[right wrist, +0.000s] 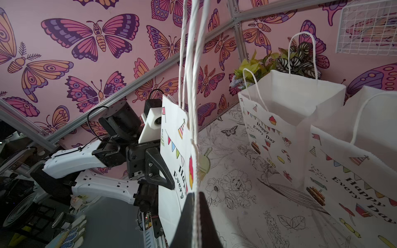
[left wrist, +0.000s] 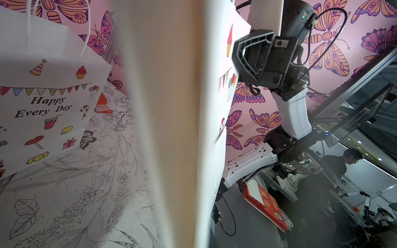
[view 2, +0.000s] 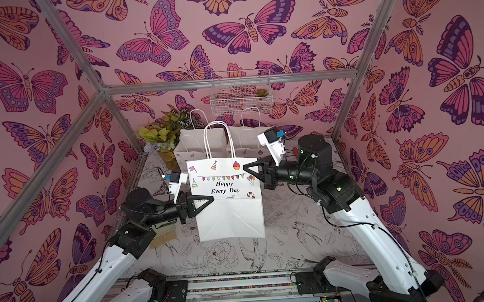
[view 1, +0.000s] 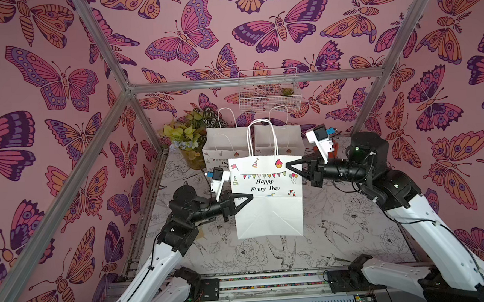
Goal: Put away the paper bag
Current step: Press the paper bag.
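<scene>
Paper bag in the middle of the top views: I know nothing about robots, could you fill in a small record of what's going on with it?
item: paper bag, white, flattened, printed "Happy Every Day"
position: upright between both arms, handles up
left gripper: shut on the bag's left edge
right gripper: at the bag's upper right edge; grip unclear
behind it: matching bags, two, standing open

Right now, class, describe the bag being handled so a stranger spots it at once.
On the floral-print table, two open bags stand at the back; the wanted bag is in front of them. Only it is folded flat, between the left fingers and right fingers.
</scene>
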You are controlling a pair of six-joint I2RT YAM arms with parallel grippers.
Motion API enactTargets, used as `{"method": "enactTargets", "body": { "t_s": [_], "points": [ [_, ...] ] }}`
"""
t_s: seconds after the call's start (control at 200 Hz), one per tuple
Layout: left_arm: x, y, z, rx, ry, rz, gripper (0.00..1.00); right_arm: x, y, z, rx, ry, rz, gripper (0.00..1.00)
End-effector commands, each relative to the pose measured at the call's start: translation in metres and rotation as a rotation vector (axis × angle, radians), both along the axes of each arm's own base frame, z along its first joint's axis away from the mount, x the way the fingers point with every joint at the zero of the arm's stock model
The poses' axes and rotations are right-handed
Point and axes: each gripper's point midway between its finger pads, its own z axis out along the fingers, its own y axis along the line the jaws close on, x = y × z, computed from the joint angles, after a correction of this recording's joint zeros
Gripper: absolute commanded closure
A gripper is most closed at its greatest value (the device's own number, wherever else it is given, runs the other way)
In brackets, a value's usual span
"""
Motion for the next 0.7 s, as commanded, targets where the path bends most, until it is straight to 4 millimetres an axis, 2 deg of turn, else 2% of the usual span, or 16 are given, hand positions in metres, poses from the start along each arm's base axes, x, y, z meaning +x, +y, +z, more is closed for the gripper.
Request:
{"method": "enactTargets", "body": {
  "t_s": [0.0, 0.04, 0.075, 0.255, 0.471, 0.511, 0.576, 0.696],
  "points": [
    [-0.003, 0.001, 0.001, 0.003, -0.015, -0.009, 1.00, -0.009, 0.003, 0.020, 0.064, -0.036, 0.066, 0.47],
    [-0.002, 0.001, 0.002, 0.002, -0.018, -0.002, 1.00, -0.013, 0.005, 0.017, 0.072, -0.022, 0.093, 0.36],
    [-0.002, 0.002, 0.004, -0.001, -0.022, 0.002, 1.00, -0.017, 0.007, 0.012, 0.079, -0.003, 0.117, 0.33],
    [-0.004, 0.003, 0.011, -0.023, -0.028, 0.007, 1.00, -0.035, 0.007, -0.021, 0.117, 0.087, 0.185, 0.31],
    [-0.005, 0.005, 0.019, -0.049, -0.041, 0.016, 1.00, -0.045, 0.003, -0.044, 0.138, 0.149, 0.181, 0.26],
    [-0.004, 0.005, 0.019, -0.052, -0.040, 0.019, 1.00, -0.047, 0.003, -0.048, 0.138, 0.158, 0.184, 0.29],
    [-0.002, 0.005, 0.020, -0.056, -0.038, 0.024, 1.00, -0.048, 0.004, -0.052, 0.139, 0.167, 0.185, 0.44],
    [0.000, 0.004, 0.019, -0.061, -0.031, 0.030, 1.00, -0.051, 0.008, -0.057, 0.141, 0.171, 0.183, 0.64]
  ]
}}
